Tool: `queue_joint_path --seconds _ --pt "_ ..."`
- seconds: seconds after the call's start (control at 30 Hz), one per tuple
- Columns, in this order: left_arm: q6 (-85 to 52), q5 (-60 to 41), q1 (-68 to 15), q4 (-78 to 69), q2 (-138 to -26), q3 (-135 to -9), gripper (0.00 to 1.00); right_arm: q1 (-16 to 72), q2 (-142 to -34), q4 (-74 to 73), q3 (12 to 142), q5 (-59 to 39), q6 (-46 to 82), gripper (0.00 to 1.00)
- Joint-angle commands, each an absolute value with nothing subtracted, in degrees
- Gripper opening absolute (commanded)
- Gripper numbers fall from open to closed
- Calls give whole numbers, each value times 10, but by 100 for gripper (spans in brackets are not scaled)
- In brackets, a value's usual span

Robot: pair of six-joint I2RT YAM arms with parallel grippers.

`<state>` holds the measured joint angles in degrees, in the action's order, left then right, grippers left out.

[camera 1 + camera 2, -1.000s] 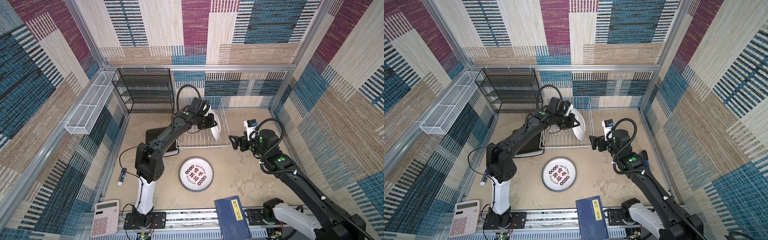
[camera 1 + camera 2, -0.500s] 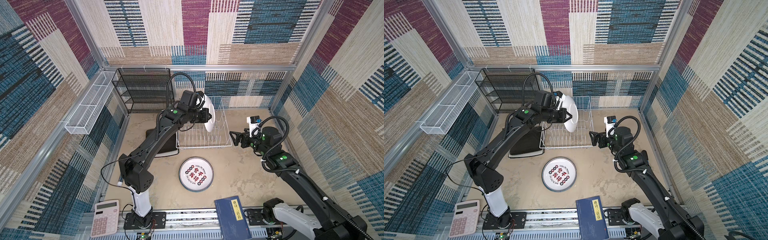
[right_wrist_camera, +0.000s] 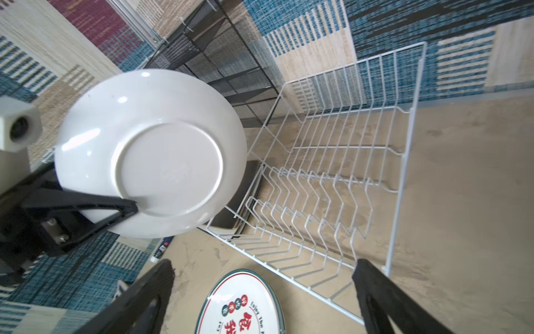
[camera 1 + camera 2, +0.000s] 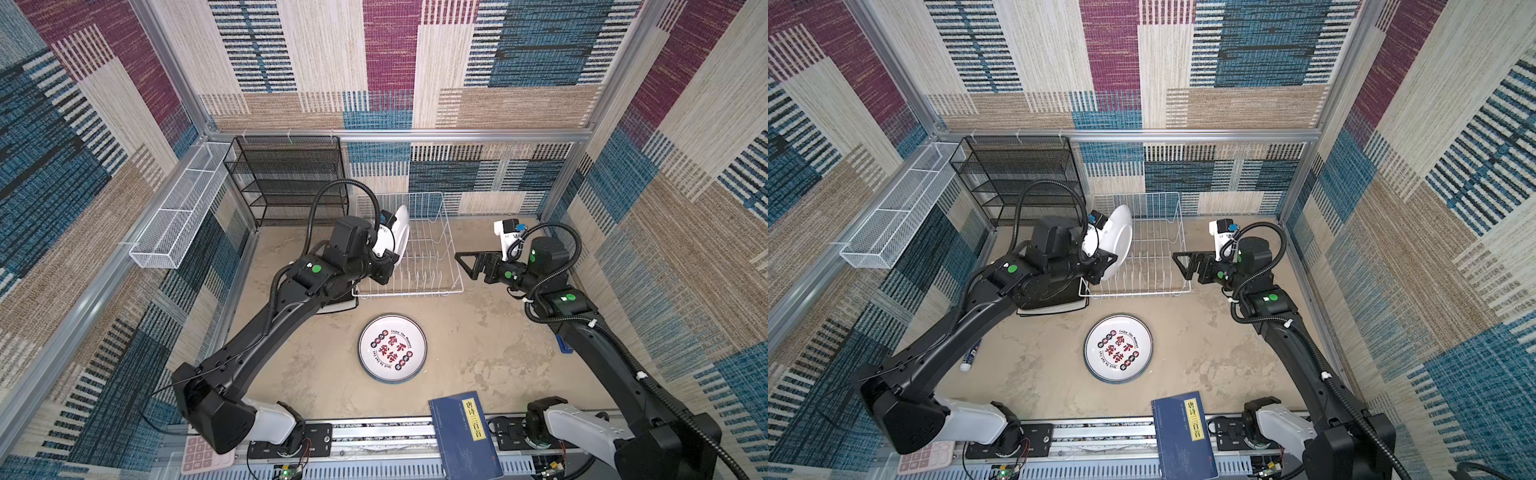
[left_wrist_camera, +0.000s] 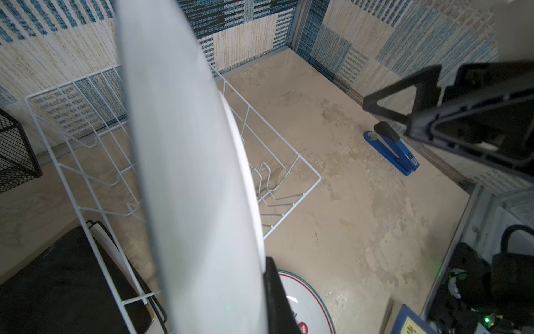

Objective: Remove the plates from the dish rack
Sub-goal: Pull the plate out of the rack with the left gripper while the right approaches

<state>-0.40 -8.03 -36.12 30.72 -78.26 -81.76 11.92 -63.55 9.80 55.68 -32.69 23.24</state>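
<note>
Left claw [image 3: 130,206] is clamped tight on the rim of a round white plate [image 3: 150,138], one finger across its underside. The plate is on edge, in the air above the left end of the dish rack [image 4: 424,257]. The rack looks bare otherwise. Right claw [image 4: 467,266] is spread wide, holds nothing, just beside the rack's right side. A printed round plate [image 4: 392,347] lies flat on the bench [image 4: 478,332] in front of the rack. A black square plate [image 5: 52,289] tops a stack left of it. The held plate looks stiff, glazed, probably slick and breakable, not heavy. A rim pinch is the practical hold. Gripped off-centre it may swing, so set it down gently.
</note>
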Motion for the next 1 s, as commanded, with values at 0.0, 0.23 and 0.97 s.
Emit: queue_joint_path --seconds 0.0,0.23,0.97 --pt "95 -30 -371 208 -735 -763 0 119 -654 59 582 -404 284 99" --pt "213 44 -408 230 -685 -705 0 119 -710 56 648 -464 315 99" --pt "593 327 -545 -5 -731 -532 0 153 -822 227 728 -423 231 91"
